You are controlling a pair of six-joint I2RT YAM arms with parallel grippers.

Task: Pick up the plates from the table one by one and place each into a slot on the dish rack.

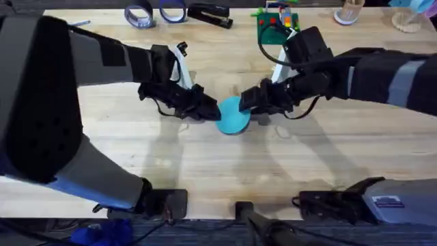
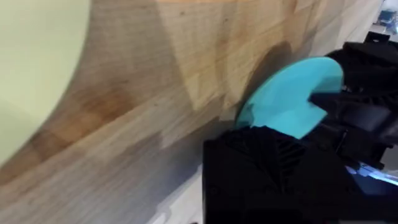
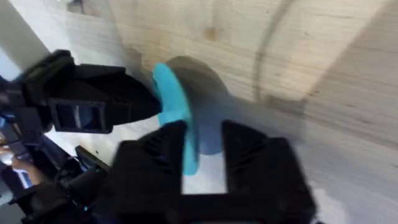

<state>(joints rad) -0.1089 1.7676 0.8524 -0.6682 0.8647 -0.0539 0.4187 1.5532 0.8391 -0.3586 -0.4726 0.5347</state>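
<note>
A turquoise plate point(image 1: 233, 115) hangs tilted just above the middle of the table point(image 1: 205, 164), between both grippers. My left gripper point(image 1: 208, 109) pinches the plate's left edge, shut on it; in the left wrist view the plate point(image 2: 292, 93) rises from behind my own finger point(image 2: 273, 168). My right gripper point(image 1: 250, 102) straddles the opposite edge. The right wrist view has the plate point(image 3: 177, 118) edge-on between its fingers point(image 3: 255, 155), open with a gap on one side. A pale yellow round shape shows at the left edge of the left wrist view. I cannot pick out the dish rack for certain.
Along the far edge stand two tape rolls point(image 1: 140, 15), a black stapler point(image 1: 210, 15), a green baseplate with bricks point(image 1: 276, 27) and pale wooden pieces point(image 1: 408, 22) at the right corner. Bare wood stretches in front of the grippers.
</note>
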